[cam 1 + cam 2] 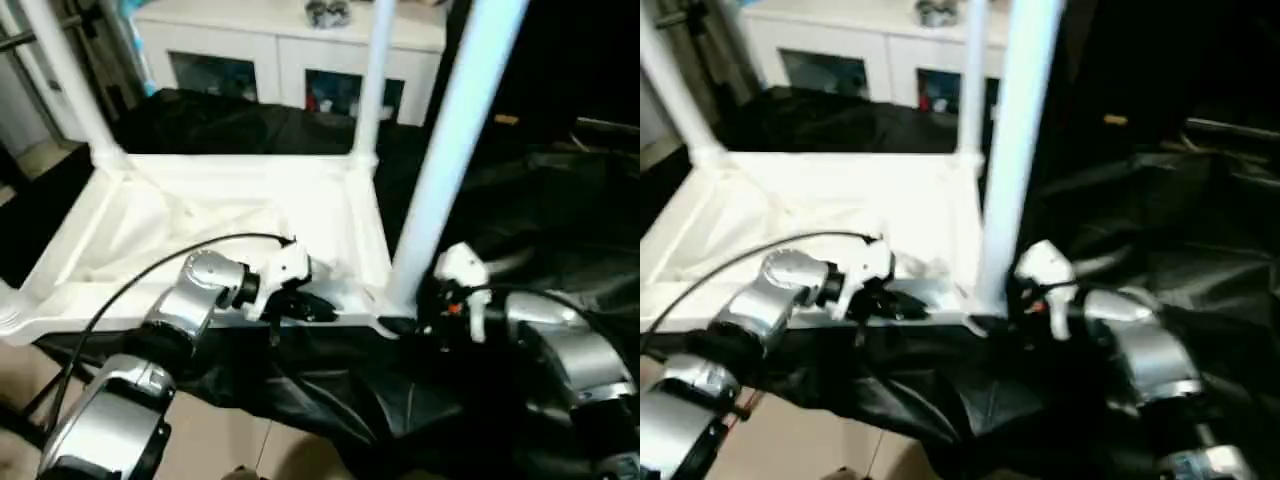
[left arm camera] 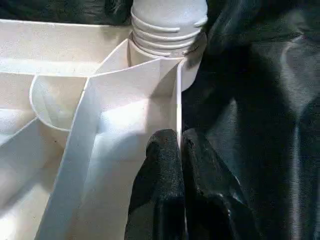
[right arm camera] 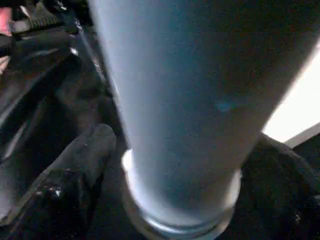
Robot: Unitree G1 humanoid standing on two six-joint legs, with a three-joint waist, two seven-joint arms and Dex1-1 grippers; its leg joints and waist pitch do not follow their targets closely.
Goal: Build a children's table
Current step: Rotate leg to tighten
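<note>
Left gripper (image 2: 181, 150) is seen closed on the thin near side wall of the tabletop (image 1: 240, 215), one black fingertip (image 2: 162, 155) on each face of the wall, close to the near-right corner socket. From the head camera the same gripper (image 1: 300, 305) is placed at about 5 o'clock on the tabletop, with a black cable arching back from its wrist. Right gripper (image 3: 175, 200) is seen spread wide around the base of the near-right leg (image 1: 445, 150); one finger (image 3: 75, 170) is noted beside the tube, and contact cannot be told. That leg is stood upright in the corner socket at about 4 o'clock of the tabletop, a threaded collar (image 2: 167, 27) showing where it enters. The tabletop is laid underside up on black sheeting (image 1: 540, 220), ribs visible inside. Two more legs are stood in the far sockets: one (image 1: 368, 75) at about 1 o'clock, one (image 1: 65, 75) at about 11 o'clock. A white cabinet (image 1: 290, 50) with glass doors is noted beyond, at 12 o'clock.
</note>
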